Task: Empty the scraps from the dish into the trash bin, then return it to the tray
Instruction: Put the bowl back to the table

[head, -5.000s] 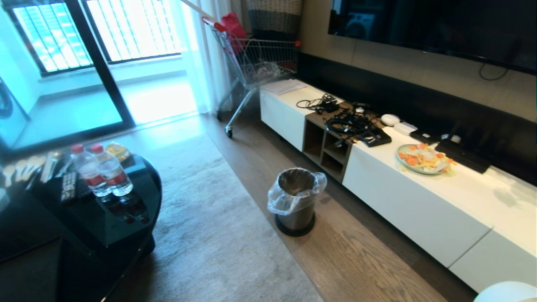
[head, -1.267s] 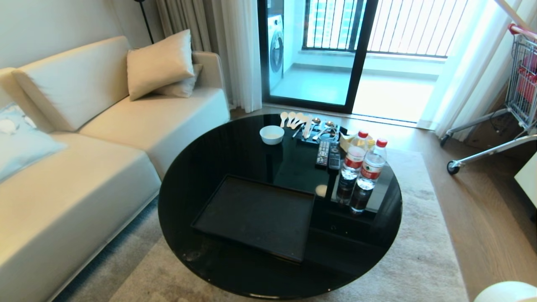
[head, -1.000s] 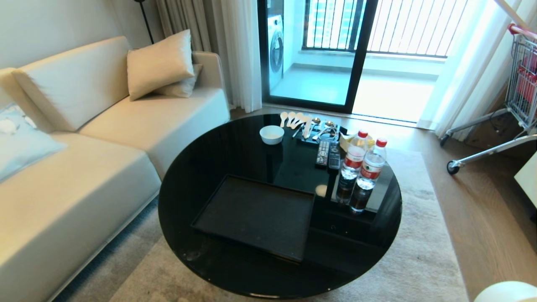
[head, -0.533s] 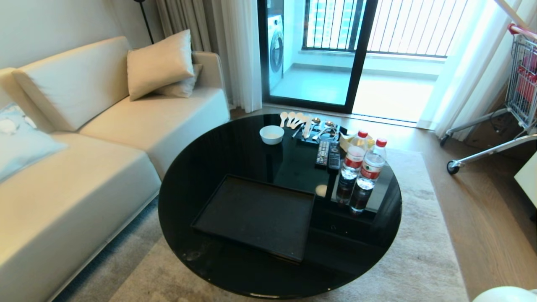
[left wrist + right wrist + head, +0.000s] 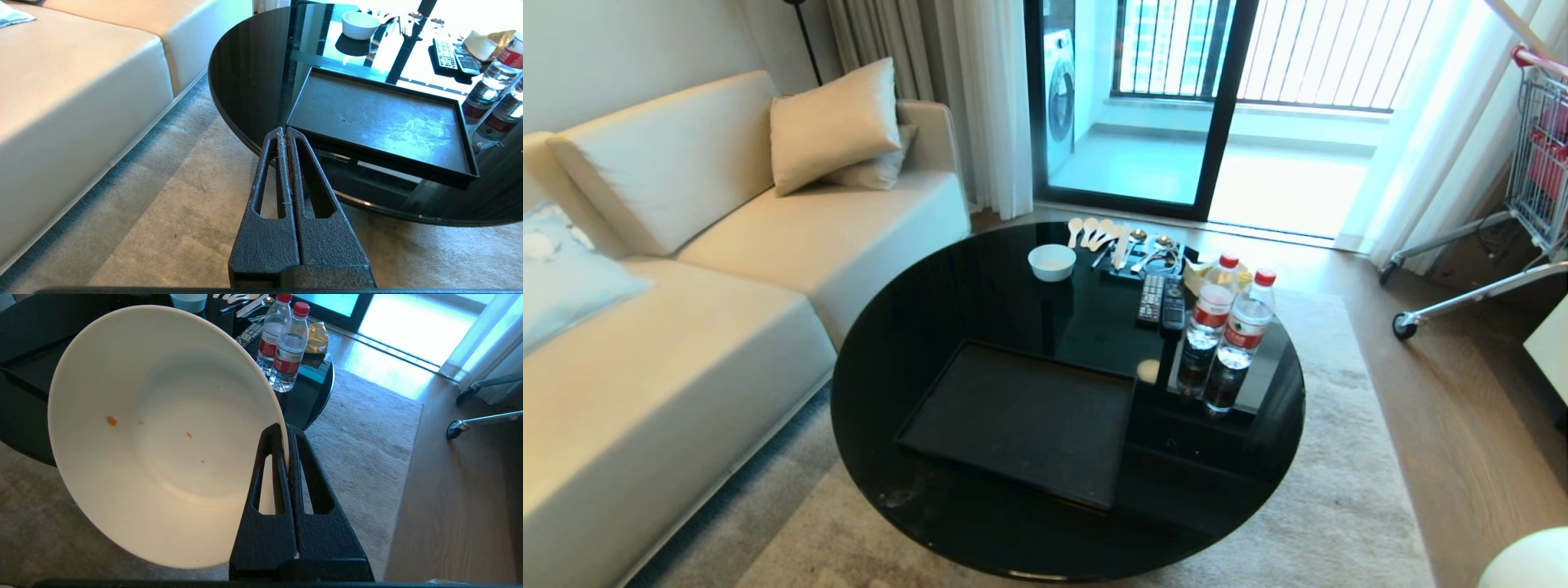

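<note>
The dish [image 5: 163,437], a deep white bowl, hangs tilted over the carpet beside the round table, and my right gripper [image 5: 286,426] is shut on its rim. Only a few tiny orange flecks of the scraps [image 5: 111,421] cling inside. In the head view just the dish's edge [image 5: 1531,559] shows at the lower right corner. The black tray [image 5: 1021,420] lies bare on the near part of the table. My left gripper [image 5: 285,130] is shut on nothing, parked low before the table's edge near the tray [image 5: 380,118]. The trash bin is out of view.
On the glossy round table [image 5: 980,286] stand a smaller white bowl [image 5: 1051,262], spoons, two remotes [image 5: 1161,302] and two water bottles [image 5: 1233,322]. A cream sofa [image 5: 686,327] runs along the left. A shopping cart [image 5: 1535,163] stands at the far right.
The view has swung from the TV cabinet and bin to the coffee table. Over the last second the dish's edge has shifted right and up at the lower right corner.
</note>
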